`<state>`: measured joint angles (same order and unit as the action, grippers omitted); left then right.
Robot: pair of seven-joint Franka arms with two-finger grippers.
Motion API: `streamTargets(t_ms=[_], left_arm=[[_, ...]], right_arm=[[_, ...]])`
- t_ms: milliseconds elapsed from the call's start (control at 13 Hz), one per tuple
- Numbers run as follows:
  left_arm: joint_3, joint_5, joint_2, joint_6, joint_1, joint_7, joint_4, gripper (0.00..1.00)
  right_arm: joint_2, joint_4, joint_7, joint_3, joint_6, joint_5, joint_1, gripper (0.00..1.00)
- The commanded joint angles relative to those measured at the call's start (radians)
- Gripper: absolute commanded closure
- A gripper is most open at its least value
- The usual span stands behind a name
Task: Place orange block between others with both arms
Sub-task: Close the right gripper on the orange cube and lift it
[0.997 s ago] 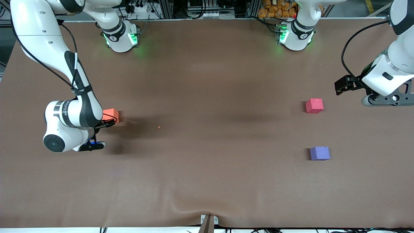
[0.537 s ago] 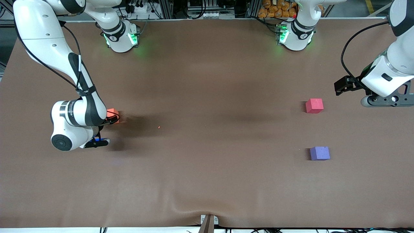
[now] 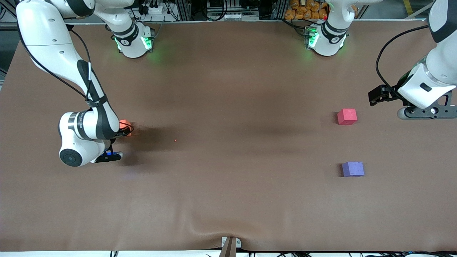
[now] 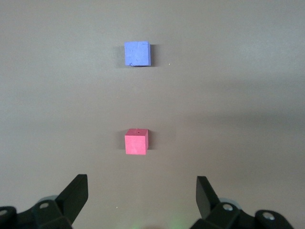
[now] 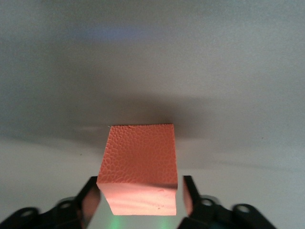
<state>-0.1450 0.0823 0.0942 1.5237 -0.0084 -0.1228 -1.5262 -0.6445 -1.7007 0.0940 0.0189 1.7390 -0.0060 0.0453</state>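
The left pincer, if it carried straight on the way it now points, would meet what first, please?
Most likely the brown table itself. In its wrist view the open left pincer aims down at bare cloth just short of the pinkish-red cube; how close to the cube it would land is unclear.

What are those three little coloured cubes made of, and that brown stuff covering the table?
The small orange cube looks like matte foam: its faces show a pebbled, cell-like texture with no shine. The pinkish-red cube and the purple-blue cube look matte and faintly speckled, so probably the same foam. The brown table covering seems a soft, dull sheet, perhaps cloth or thin mat, since it puckers at the near edge.
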Motion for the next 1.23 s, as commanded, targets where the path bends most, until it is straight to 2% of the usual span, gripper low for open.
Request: streamTargets(t_ms=[0,77,307,537,613,843,1150], left_arm=[[-0.002,0.014,-0.001,-0.007,0.007,0.02,0.006,0.0],[-0.004,0.014,-0.001,-0.007,0.008,0.02,0.006,0.0],[-0.004,0.014,0.001,-0.007,0.011,0.02,0.003,0.0],[-0.004,0.014,0.001,-0.008,0.01,0.019,0.0,0.0],[-0.004,0.014,0.001,-0.008,0.01,0.019,0.0,0.0],[-0.004,0.014,0.001,-0.008,0.005,0.015,-0.002,0.0],[-0.005,0.014,0.001,-0.008,0.002,0.009,0.0,0.0]], right_arm=[[-0.003,0.0,0.013,-0.004,0.005,-0.003,0.001,0.45],[-0.001,0.003,0.013,-0.004,0.007,-0.003,0.004,0.49],[0.012,0.085,0.001,-0.004,-0.004,-0.003,0.051,0.5],[0.031,0.119,-0.026,-0.005,0.013,0.035,0.12,0.53],[0.026,0.134,-0.063,-0.005,0.034,0.091,0.152,0.53],[0.003,0.136,-0.232,-0.005,0.138,0.335,0.289,0.53],[-0.02,0.136,-0.319,-0.005,0.23,0.49,0.399,0.52]])
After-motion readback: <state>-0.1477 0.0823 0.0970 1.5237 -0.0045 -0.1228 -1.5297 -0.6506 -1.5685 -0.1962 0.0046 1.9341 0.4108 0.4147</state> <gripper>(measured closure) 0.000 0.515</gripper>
